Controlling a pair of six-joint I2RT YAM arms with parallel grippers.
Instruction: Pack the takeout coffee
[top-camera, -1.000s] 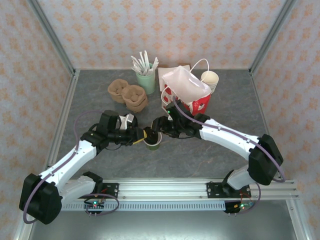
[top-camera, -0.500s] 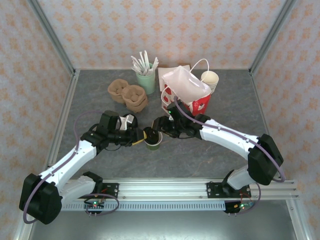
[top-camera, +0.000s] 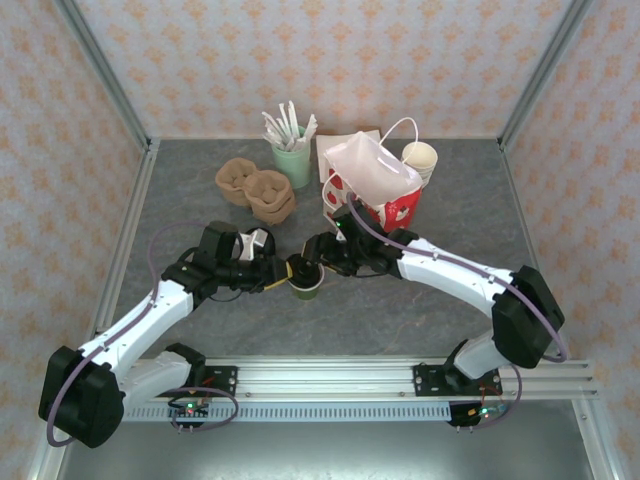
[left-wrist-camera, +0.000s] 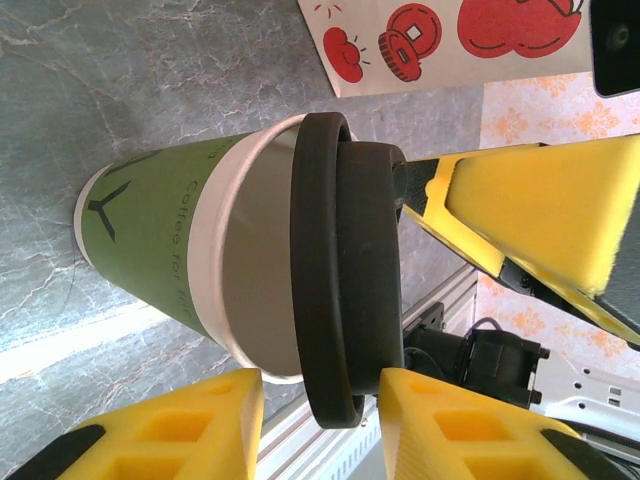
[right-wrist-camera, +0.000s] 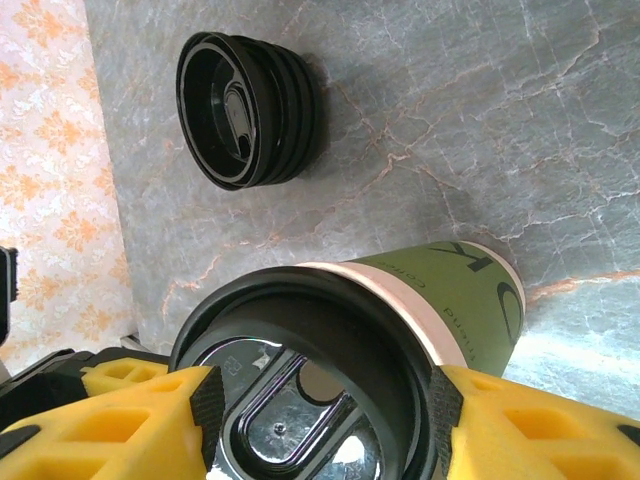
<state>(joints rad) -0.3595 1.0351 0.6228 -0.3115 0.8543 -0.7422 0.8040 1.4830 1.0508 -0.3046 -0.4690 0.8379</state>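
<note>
My right gripper (right-wrist-camera: 320, 405) is clamped on the takeout coffee (top-camera: 306, 284) by its black lid (right-wrist-camera: 300, 330). Its 2 yellow fingers (right-wrist-camera: 130, 420) press against opposite sides of the rim, spread well apart because the lid is broad.

My left gripper (left-wrist-camera: 318, 400) is at the same cup from the other side. It is turned so that 1 finger lies beside the pale band under the rim and the other beside the lid's top. Its jaws stand partly apart, and I cannot tell whether they pinch the rim or only flank it.

The cup stands upright on the grey table (top-camera: 420, 320), nearer my bases than the red-and-white bag (top-camera: 372, 185) and apart from it. A stack of black lids (right-wrist-camera: 245, 110) stands upright near the cup.
</note>
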